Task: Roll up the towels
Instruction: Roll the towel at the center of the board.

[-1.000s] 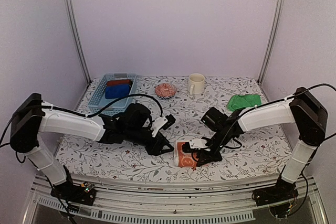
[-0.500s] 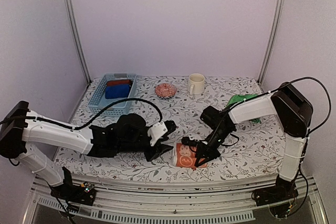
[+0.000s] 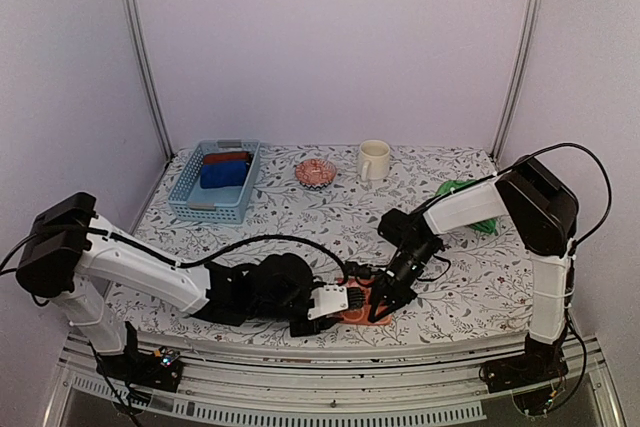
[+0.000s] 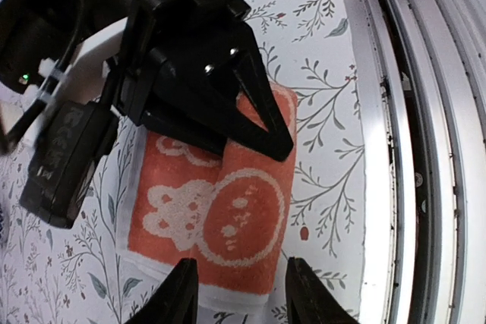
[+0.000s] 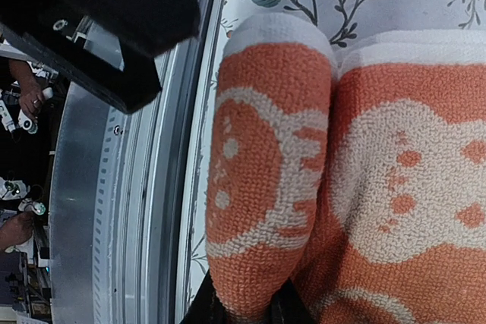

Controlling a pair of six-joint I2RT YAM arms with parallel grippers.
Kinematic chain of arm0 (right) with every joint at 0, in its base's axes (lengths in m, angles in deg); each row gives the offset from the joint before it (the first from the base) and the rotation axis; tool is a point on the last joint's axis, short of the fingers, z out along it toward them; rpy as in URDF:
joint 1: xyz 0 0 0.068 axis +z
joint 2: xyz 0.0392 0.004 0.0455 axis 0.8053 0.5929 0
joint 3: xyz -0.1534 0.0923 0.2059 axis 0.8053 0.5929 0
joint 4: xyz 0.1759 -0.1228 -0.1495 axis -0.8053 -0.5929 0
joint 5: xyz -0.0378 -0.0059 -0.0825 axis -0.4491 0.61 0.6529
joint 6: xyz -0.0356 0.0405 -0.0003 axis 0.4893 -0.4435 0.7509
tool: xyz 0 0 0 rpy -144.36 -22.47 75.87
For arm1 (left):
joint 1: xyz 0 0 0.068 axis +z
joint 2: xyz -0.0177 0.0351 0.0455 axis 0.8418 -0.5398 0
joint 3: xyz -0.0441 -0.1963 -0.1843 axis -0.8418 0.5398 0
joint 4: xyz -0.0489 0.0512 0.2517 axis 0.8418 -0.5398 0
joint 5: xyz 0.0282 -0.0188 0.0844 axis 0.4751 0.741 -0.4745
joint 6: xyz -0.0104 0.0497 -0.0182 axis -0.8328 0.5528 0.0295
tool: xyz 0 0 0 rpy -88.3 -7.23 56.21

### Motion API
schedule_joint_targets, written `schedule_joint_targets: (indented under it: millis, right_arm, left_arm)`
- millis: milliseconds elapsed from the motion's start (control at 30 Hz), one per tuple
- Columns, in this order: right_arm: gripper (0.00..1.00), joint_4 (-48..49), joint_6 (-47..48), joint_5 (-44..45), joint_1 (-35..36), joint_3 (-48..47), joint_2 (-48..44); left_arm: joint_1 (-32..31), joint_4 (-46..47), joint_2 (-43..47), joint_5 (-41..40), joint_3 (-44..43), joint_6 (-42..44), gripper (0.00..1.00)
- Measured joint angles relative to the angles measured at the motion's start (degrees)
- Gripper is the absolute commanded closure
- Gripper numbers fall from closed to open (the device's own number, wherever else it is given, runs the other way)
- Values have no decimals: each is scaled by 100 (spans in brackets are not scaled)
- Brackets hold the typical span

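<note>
At the near edge of the table (image 3: 480, 277), your orange towel (image 4: 220, 210) is only partly rolled: one long side is curled into a plump tube, and the rest lies flat, rabbit print up. Your right gripper (image 5: 247, 305) pinches that tube. Your left gripper (image 4: 241, 294) stands half open astride the towel's end, gripping nothing. Far right, the green towel (image 3: 462, 192) lies crumpled, not yet rolled.
</note>
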Motion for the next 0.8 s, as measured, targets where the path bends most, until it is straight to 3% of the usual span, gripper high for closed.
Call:
schedule_joint_targets:
  millis: [500,633,800]
  right_arm:
    - [88,-122,-2,-74,0,-33,55]
    - [82,-142,-2,-28,0,-22,-15]
    - [64,-476,9,175,11,-101,-168]
  left_arm:
    - [-157,-39,-1429,-339,-1036,697,62]
    - [-190,-57,-1572,-490,-1147,765,71]
    - [-236,-173,-1626,-514,-1281,721,84]
